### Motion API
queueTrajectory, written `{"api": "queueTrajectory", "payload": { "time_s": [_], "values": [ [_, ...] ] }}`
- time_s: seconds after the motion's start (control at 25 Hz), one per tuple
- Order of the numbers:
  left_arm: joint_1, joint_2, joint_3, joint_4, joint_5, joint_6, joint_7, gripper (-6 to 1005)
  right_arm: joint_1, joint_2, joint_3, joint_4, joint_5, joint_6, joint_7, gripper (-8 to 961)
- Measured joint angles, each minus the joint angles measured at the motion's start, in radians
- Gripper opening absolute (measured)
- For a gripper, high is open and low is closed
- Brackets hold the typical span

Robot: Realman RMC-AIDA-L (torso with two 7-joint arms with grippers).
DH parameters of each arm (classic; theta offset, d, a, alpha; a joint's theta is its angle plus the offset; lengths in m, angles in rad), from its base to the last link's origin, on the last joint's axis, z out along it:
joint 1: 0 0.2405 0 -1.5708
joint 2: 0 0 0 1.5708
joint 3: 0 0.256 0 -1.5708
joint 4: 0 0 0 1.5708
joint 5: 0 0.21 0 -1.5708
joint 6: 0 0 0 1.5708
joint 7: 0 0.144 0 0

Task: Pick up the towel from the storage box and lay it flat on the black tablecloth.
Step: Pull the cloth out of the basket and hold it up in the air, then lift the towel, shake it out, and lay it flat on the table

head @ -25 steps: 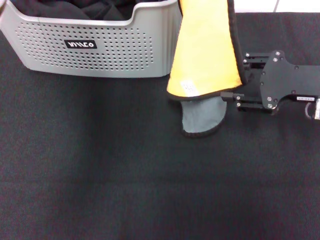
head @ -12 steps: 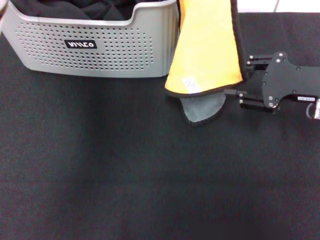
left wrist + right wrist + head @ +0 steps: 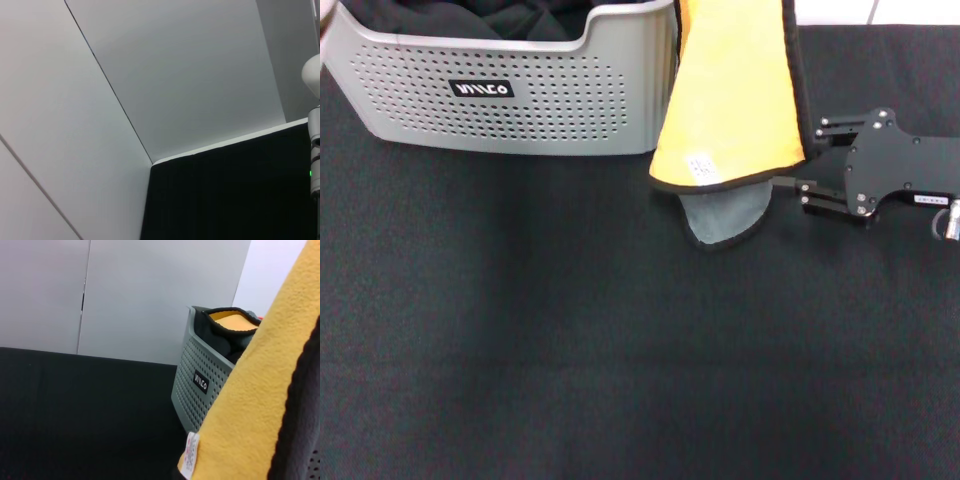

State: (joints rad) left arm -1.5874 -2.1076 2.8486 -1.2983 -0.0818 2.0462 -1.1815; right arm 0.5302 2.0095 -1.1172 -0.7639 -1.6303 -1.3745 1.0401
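Beside the storage box [image 3: 510, 85], right end effector [image 3: 788, 180] seemingly pinches hanging towel [image 3: 735, 100].

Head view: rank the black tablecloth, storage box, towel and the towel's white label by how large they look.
1. black tablecloth
2. storage box
3. towel, hanging nearer the camera, so unsure against the box
4. white label

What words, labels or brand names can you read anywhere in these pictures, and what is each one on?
"VILLCO", or close to it: stylised white lettering on a black label on the storage box; the letters are not fully clear in either view.
Small white label on the towel: printed marks, too small to read.
Small white sticker on the right gripper: too small to read.
Nothing readable on the black tablecloth.
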Motion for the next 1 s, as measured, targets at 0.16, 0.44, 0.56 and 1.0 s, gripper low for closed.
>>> {"api": "queueTrajectory", "payload": {
  "time_s": [0.16, 0.44, 0.56, 1.0],
  "values": [
    [0.001, 0.000, 0.000, 0.005, -0.006, 0.001, 0.001, 16, -0.003, 0.000, 0.001, 0.000, 0.000, 0.004, 0.000, 492],
    [0.002, 0.000, 0.000, 0.009, -0.007, 0.002, 0.002, 16, -0.005, 0.002, 0.001, 0.000, 0.004, 0.028, 0.001, 356],
    [0.003, 0.000, 0.000, 0.008, -0.007, 0.001, 0.002, 16, -0.005, 0.002, 0.001, 0.000, 0.007, 0.036, 0.001, 290],
    [0.028, 0.002, 0.000, 0.004, -0.008, 0.000, 0.004, 16, -0.013, 0.005, 0.018, -0.011, 0.024, 0.050, 0.015, 33]
  ]
}}
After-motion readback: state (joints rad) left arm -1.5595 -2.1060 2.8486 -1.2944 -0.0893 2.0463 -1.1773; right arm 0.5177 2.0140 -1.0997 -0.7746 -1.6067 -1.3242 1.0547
